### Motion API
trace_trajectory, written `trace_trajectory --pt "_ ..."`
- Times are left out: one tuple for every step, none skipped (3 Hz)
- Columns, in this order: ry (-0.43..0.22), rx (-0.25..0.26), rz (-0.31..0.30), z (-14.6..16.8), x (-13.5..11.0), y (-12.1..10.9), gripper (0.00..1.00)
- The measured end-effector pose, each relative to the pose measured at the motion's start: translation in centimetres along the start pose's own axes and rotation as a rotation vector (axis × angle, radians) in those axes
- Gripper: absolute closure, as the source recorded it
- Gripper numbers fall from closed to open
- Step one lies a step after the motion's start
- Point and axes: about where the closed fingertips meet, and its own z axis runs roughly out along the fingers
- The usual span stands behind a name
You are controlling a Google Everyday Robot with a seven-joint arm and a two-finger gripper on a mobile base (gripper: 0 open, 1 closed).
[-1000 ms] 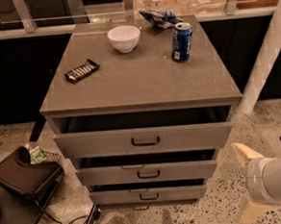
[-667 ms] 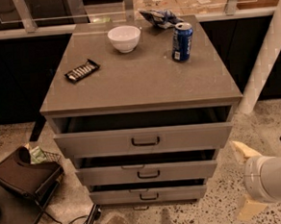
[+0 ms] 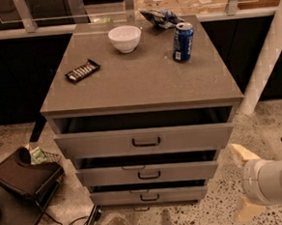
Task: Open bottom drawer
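Gripper (image 3: pixel 240 184) hangs released, fingers (image 3: pixel 241 153) spread, w/ the bottom drawer (image 3: pixel 113 197) to its left; we risk hooking the middle drawer (image 3: pixel 111 176) instead (near-identical handle, just above).

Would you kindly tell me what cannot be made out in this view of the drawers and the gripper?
Inside the bottom drawer, camera view: hidden behind the middle drawer front.
Inside the top drawer: lost in shadow under the cabinet top.
The gripper, open, low at the right, away from the drawers: its arm is cut off by the right edge.
The crumpled bag at the back: print too small to read.
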Motion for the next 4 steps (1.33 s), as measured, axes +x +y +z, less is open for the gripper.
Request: trace_trajectory --pt "0.01 -0.008 -0.021 3.7 0.7 1.8 0.0" --pt "0.031 -0.01 -0.026 8.0 2.7 4.5 0.0" --pt "0.038 -0.024 -0.036 10.9 4.5 6.2 0.0" --pt "-0.005 -0.062 -0.08 16.8 6.4 8.5 0.0"
